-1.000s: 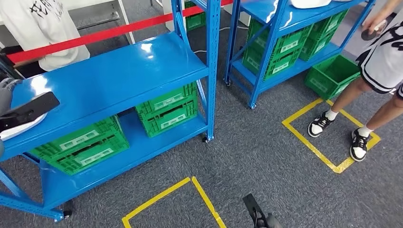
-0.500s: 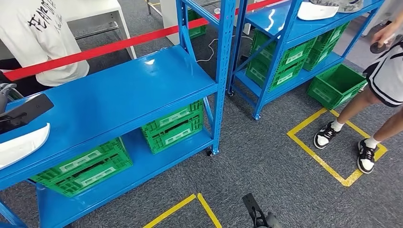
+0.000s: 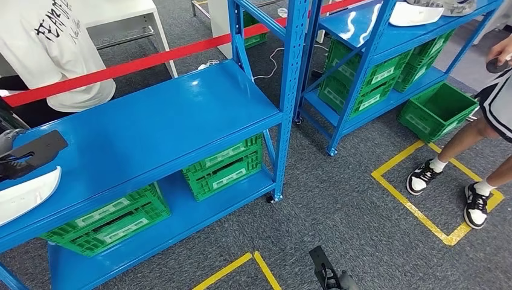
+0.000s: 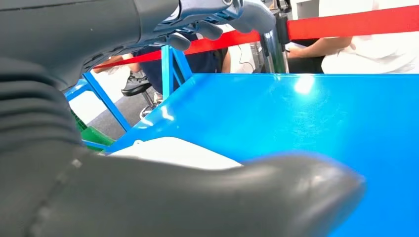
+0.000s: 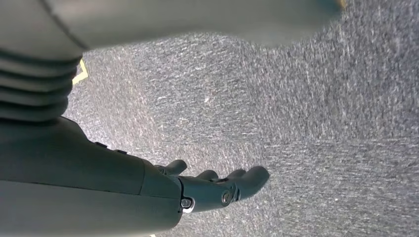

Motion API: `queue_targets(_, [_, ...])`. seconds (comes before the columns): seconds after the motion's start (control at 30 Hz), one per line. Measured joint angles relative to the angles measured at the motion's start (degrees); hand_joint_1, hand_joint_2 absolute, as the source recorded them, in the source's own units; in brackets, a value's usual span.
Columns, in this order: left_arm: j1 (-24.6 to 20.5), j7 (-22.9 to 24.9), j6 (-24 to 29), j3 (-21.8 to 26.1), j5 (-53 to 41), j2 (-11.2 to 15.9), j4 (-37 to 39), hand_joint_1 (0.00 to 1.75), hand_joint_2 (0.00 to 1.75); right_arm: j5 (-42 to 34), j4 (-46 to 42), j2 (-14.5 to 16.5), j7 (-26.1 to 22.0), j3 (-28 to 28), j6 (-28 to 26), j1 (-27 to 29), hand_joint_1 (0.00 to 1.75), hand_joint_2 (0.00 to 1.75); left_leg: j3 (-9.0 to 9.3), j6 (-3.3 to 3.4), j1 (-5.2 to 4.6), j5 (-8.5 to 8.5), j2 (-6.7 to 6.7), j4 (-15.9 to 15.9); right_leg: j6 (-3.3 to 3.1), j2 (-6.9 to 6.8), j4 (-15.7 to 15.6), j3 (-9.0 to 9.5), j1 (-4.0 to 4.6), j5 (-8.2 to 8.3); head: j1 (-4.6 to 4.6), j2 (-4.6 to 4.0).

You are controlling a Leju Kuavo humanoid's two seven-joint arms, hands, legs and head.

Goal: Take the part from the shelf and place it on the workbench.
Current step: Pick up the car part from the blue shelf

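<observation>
A white curved part lies at the left end of the blue shelf's upper board. My left hand hovers just above it at the picture's left edge, with a flat black plate sticking out over the board. In the left wrist view the white part sits between the thick thumb and the spread fingers of the left hand, which holds nothing. My right hand hangs over the grey carpet with loosely bent fingers and nothing in it, and its dark tip appears low in the head view.
Green crates fill the lower board. A second blue shelf stands to the right with another white part on top and a green crate beside it. A person in a white shirt sits behind a red barrier. Another person's legs stand in a yellow floor square.
The whole picture has slid to the right as the camera turned. My left hand stays above the white part at the shelf's left end. The right hand still hangs low.
</observation>
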Motion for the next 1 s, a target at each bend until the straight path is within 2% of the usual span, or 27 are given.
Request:
queue_targets(0.1, [-0.02, -0.4, -1.1, 0.0, 0.34, 1.05, 0.02, 0.0, 1.75, 0.23, 0.0, -0.02, -0.02, -0.06, 0.14, -0.03, 0.0, 1.75, 0.5, -0.22, -0.05, -0.01, 0.17, -0.44, -0.31, 0.22, -0.08, 0.25, 0.01, -0.11, -0.01, 0.0])
queue_targets(0.17, [-0.02, -1.11, -2.11, 0.0, 0.69, 1.57, 0.03, 0.0, 1.75, 0.32, 0.0, -0.02, -0.02, -0.09, 0.26, -0.08, 0.0, 1.75, 0.7, -0.58, -0.04, -0.01, 0.18, -0.63, -0.48, 0.2, -0.09, 0.36, 0.02, -0.19, -0.01, 0.0])
queue_targets(0.27, [-0.02, -2.14, -3.74, 0.0, 1.17, 2.13, 0.03, 0.0, 1.75, 0.34, 0.0, -0.01, -0.02, -0.15, 0.32, -0.14, 0.0, 1.75, 0.8, -1.06, -0.04, 0.02, 0.17, -0.78, -0.56, 0.17, -0.08, 0.42, 0.02, -0.24, -0.01, -0.01])
queue_targets(0.37, [-0.02, -2.39, -5.08, 0.0, 1.27, 2.44, 0.03, 0.0, 1.75, 0.34, 0.0, -0.01, -0.1, -0.28, 0.32, -0.12, 0.0, 1.75, 0.82, -1.23, -0.02, 0.06, 0.18, -0.81, -0.58, 0.17, -0.08, 0.43, 0.0, -0.23, 0.0, 0.0])
queue_targets(0.67, [0.56, -2.25, -12.69, -1.04, 0.41, 3.58, 0.57, 0.0, 1.75, 0.73, 0.0, 0.0, -0.6, -0.63, 0.32, -0.09, 0.0, 1.75, 0.82, -1.24, -0.02, 0.07, 0.18, -0.8, -0.58, 0.18, -0.31, 0.62, -0.12, -0.14, 0.01, 0.0])
queue_targets(1.0, [4.39, -0.53, -10.49, -2.69, 0.05, 4.08, 0.83, 0.0, 1.75, 1.0, 0.0, 0.01, 0.0, -1.02, 0.37, -0.08, 0.0, 1.75, 0.85, -1.19, -0.05, 0.04, 0.16, -0.79, -0.51, 0.17, -0.5, 0.76, -0.15, -0.1, 0.01, 0.0])
